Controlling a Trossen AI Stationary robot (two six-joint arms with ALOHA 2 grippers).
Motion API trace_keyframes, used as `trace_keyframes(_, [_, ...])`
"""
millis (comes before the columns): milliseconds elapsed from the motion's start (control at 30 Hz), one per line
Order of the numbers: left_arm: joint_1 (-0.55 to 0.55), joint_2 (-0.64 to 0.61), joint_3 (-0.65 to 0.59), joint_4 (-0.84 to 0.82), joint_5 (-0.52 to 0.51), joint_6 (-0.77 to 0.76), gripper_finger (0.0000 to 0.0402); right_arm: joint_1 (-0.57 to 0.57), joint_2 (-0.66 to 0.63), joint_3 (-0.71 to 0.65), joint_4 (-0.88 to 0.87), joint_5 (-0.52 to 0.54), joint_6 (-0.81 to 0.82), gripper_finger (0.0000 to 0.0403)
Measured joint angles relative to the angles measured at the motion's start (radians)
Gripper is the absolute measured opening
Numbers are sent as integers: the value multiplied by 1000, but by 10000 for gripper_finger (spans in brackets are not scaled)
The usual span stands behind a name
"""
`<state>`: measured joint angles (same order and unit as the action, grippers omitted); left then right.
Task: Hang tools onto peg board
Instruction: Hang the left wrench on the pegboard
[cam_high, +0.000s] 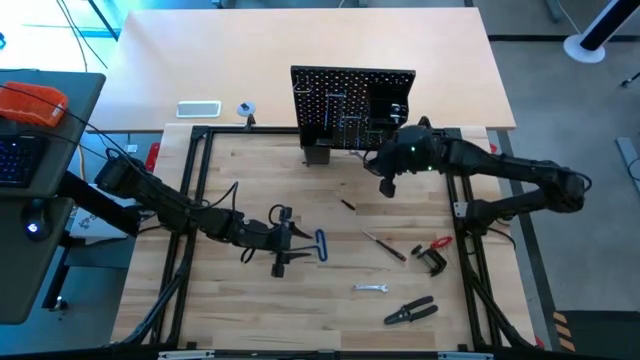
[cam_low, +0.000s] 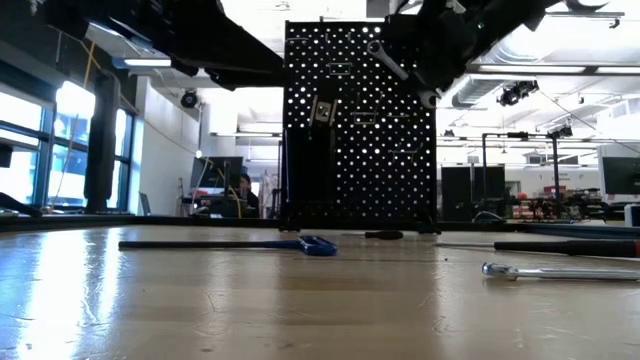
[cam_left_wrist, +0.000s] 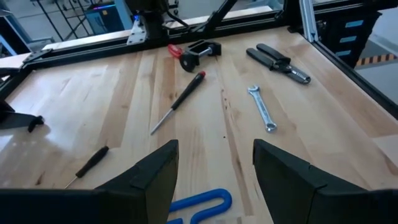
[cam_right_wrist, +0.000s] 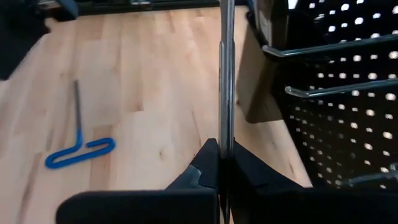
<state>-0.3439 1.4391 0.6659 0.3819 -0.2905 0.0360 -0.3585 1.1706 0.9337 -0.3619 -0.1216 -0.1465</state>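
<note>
The black peg board (cam_high: 350, 105) stands upright at the table's far side, with metal hooks (cam_right_wrist: 329, 46) on its face. My right gripper (cam_right_wrist: 225, 155) is close in front of it, shut on a silver wrench (cam_right_wrist: 226, 74). The blue-handled bent key (cam_high: 320, 245) lies flat on the table at the middle. My left gripper (cam_left_wrist: 214, 180) hovers part open well above the key's blue handle (cam_left_wrist: 202, 202) and touches nothing. On the table's right half lie a red-handled screwdriver (cam_high: 385, 245), a small black screwdriver (cam_high: 347, 204), a red-and-black clamp (cam_high: 432, 255), a second silver wrench (cam_high: 370, 288) and black-handled pliers (cam_high: 410, 312). My right gripper pinches the silver wrench's shaft (cam_right_wrist: 226, 134) between its two fingers. The wrench runs out ahead along the fingers, seen edge-on. It is lifted clear of the table beside the peg board's hooks, and its free end (cam_low: 385, 58) slants in front of the board. The fingers hide the held end.
A black box bin (cam_high: 388, 105) sits on the peg board's right side. A black metal frame (cam_high: 200, 180) borders the wooden table. Beyond it, at the far left, lie a white tray (cam_high: 198, 108) and a small tape roll (cam_high: 246, 108).
</note>
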Motion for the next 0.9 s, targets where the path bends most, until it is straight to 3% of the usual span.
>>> trace_keyframes(200, [0,0,0,6,0,-6,197,-66,0,0,-60,-170,-77,1])
trace_keyframes(467, [0,0,0,5,-1,-25,197,-87,-26,0,-134,-113,-121,1])
trace_keyframes(700, [0,0,0,5,-8,-34,197,-34,-166,0,-163,-63,-68,1])
trace_keyframes(900, [1,0,0,7,-9,-34,197,43,-321,-164,-28,-13,20,1])
